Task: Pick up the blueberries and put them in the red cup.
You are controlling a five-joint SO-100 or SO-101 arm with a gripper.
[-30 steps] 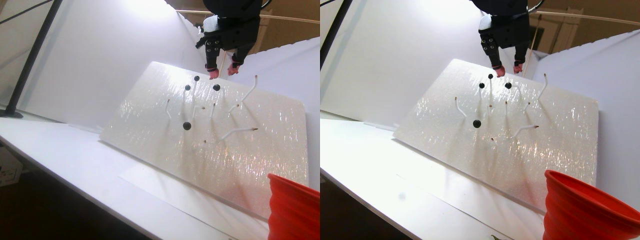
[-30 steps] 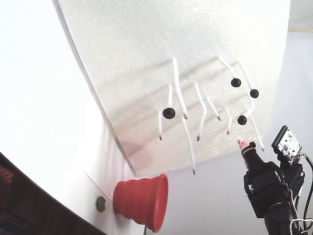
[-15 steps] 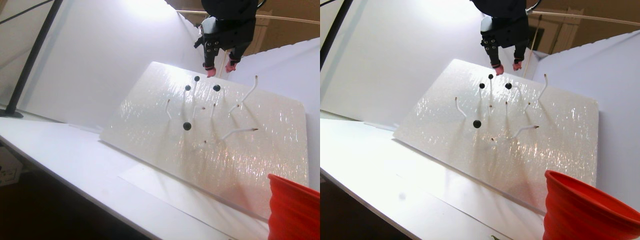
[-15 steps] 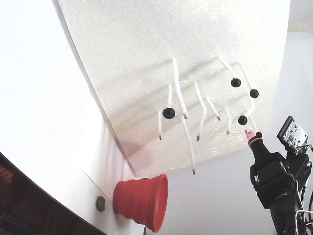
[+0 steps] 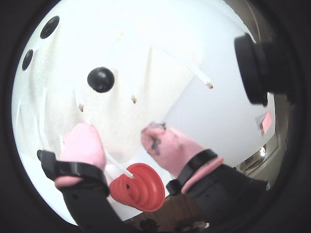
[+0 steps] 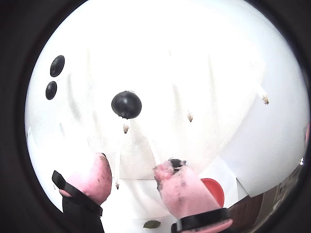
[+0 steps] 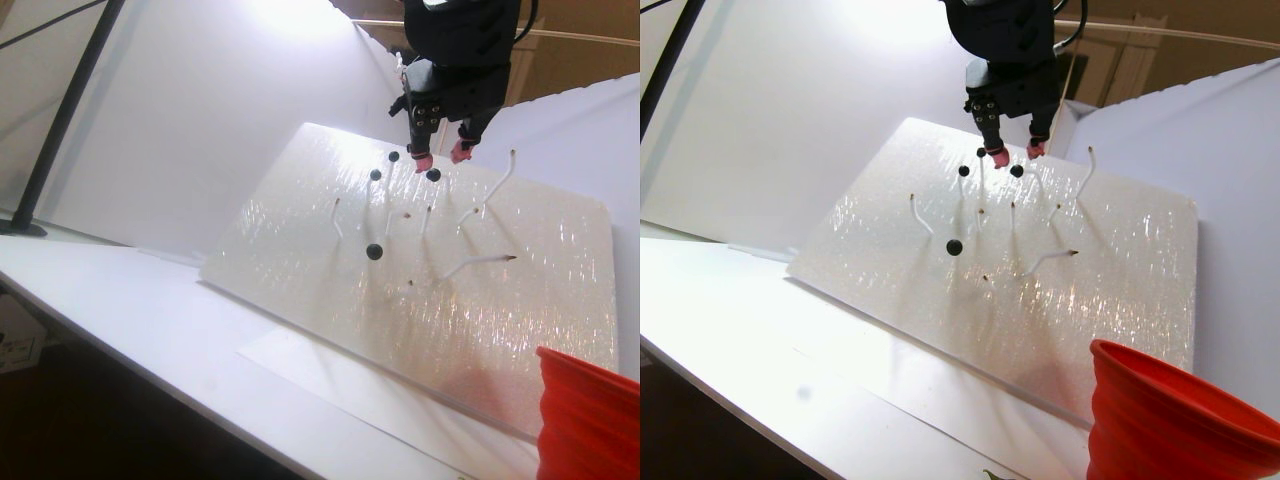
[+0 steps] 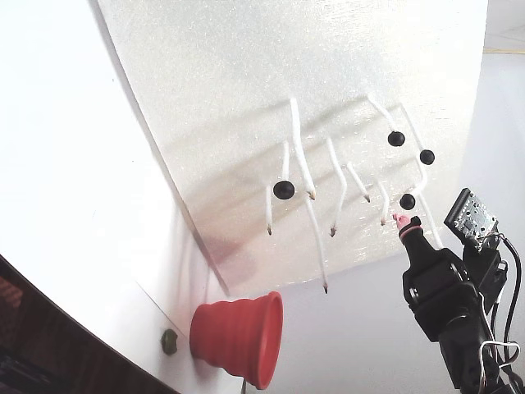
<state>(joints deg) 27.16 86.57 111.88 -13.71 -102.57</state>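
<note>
board [image 8: 246, 82]: leaned on the table [image 7: 120, 300], with thin stems [image 8: 300, 152] sticking out of it.
blueberries [image 8: 284, 190]: four sat on stem tips; three were close together, one was apart.
gripper [image 8: 399, 220]: was just beside the nearest berry of the three.
red cup [image 8: 238, 337]: lay below the board's lower edge in the fixed view.

1. Both wrist views are fisheye and look past the pink fingertips [image 5: 82, 145] at the white board [image 6: 204, 73], close.
2. The stereo pair view looks low across the table, with the red cup [image 7: 590, 415] nearest.
3. The fixed view is tilted and further back; it shares the board, the blueberries [image 8: 284, 190] and the cup.
</note>
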